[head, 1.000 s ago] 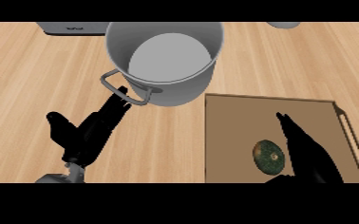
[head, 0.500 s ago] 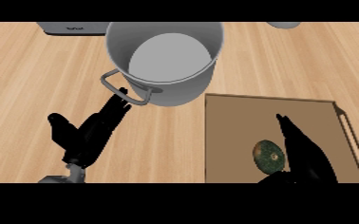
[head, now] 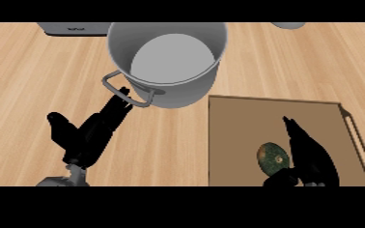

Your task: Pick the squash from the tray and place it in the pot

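Right black hand (head: 308, 155), fingers straight, touches the round mottled-green squash (head: 272, 157) on the flat brown tray (head: 249, 121); left hand (head: 89, 133), fingers apart, reaches the tall grey metal pot (head: 170, 63) beside the tray.

A mottled dark green skin with yellowish-brown speckles is being shown by the squash (head: 273, 157), just left of the black right hand (head: 308, 155). A plain tan-brown surface is being displayed by the tray (head: 242, 125) beneath that hand. Pale grey is being shown by the pot (head: 187, 84), beyond the fingertips of the black left hand (head: 89, 136). Light wood grain in warm beige streaks is being shown by the counter (head: 43, 72) around both hands.
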{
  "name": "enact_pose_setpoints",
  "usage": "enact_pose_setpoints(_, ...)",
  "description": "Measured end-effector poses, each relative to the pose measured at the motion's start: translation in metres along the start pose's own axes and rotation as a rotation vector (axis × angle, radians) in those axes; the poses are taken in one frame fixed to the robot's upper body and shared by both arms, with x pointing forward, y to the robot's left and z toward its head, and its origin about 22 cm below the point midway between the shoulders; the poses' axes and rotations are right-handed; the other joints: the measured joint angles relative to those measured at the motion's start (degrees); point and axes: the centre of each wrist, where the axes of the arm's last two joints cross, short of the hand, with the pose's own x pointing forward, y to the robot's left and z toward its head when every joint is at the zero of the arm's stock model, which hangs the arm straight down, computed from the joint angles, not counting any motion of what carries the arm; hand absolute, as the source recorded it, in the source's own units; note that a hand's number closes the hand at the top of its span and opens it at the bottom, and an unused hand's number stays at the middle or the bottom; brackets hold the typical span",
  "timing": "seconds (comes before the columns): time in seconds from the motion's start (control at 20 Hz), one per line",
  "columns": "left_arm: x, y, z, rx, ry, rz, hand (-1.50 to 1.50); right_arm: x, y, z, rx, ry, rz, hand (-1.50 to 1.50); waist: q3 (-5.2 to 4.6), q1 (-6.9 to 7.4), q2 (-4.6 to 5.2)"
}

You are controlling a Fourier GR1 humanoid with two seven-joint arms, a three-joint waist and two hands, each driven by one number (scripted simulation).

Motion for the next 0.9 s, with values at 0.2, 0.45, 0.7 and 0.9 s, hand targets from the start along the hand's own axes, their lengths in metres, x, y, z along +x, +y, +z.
enact_pose_setpoints(0.2,-0.007,-0.001,-0.001,0.000,-0.004,0.002,0.00,-0.002,0.007,0.001,0.031,-0.021,-0.019,1.50,0.01,-0.04,0.00)
enact_pose_setpoints(0.45,-0.004,0.002,0.005,0.003,-0.008,-0.002,0.00,-0.001,0.012,-0.009,0.024,-0.096,-0.028,1.50,-0.25,-0.02,-0.18)
enact_pose_setpoints(0.7,0.000,0.001,0.007,0.004,-0.007,-0.003,0.00,0.000,0.017,-0.010,-0.011,-0.138,-0.010,1.50,-0.32,-0.04,-0.24)
enact_pose_setpoints(0.9,0.001,-0.003,0.003,-0.003,-0.002,0.004,0.00,0.010,0.022,0.000,-0.026,-0.157,0.002,1.50,-0.16,-0.08,-0.13)
